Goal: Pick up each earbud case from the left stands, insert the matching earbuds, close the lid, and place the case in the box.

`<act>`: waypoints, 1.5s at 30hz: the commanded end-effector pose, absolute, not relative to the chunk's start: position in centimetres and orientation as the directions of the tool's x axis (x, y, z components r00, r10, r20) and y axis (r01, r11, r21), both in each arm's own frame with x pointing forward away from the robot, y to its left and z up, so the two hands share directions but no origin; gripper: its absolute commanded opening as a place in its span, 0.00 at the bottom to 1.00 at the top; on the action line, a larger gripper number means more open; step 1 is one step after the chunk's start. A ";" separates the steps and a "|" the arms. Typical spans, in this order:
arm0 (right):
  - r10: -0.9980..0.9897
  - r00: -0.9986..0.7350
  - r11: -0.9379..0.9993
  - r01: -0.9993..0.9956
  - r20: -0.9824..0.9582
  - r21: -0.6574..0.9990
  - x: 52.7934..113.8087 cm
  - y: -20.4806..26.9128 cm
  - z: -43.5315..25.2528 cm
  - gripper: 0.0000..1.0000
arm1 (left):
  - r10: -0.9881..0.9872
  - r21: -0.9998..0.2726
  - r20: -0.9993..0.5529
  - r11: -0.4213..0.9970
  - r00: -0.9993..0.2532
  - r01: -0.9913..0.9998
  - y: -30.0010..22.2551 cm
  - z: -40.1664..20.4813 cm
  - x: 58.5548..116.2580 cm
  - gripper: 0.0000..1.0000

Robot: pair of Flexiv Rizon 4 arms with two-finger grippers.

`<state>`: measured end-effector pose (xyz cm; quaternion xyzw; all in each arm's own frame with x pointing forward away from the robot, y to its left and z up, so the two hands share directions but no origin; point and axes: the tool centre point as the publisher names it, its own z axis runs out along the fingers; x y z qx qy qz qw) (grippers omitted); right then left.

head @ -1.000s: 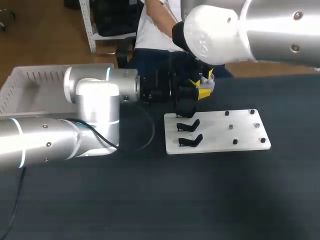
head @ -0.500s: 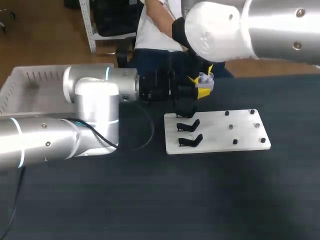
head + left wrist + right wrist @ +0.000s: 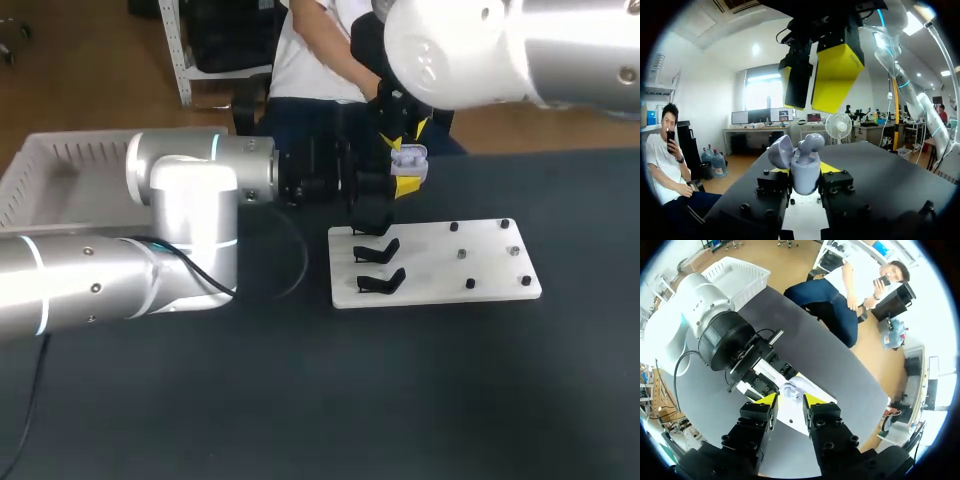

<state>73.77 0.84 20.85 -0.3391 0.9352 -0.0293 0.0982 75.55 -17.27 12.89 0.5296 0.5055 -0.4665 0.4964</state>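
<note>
the left gripper (image 3: 804,172) clamps the earbud case (image 3: 408,157) upright, lid open, raised near the white board (image 3: 480,262), presenting its sockets to the right gripper (image 3: 811,75), parted and empty directly above; both earbuds seem seated.

a dark, matte table (image 3: 300,400) is seen filling most of the head view. beyond its far edge a brown wooden floor (image 3: 90,70) is shown, with a white metal shelf frame (image 3: 181,60) standing on it. in the left wrist view white walls (image 3: 705,100), a bright window (image 3: 762,94) and round ceiling lights (image 3: 756,49) are seen.
</note>
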 end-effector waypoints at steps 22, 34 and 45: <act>-0.578 -0.798 0.815 -0.575 -0.172 -0.068 70.6 -1.0 17.8 0.00 | 0.070 0.057 -0.996 0.009 0.056 0.998 -17.3 12.9 75.4 0.00; -0.571 -0.801 0.820 -0.568 -0.180 -0.072 71.9 -0.5 17.4 0.00 | 0.070 0.057 -0.996 0.009 0.056 0.998 -17.3 12.9 75.4 0.00; -0.561 -0.802 0.826 -0.559 -0.206 -0.070 72.9 0.0 17.6 0.00 | 0.070 0.057 -0.996 0.009 0.056 0.998 -17.3 12.9 75.4 0.00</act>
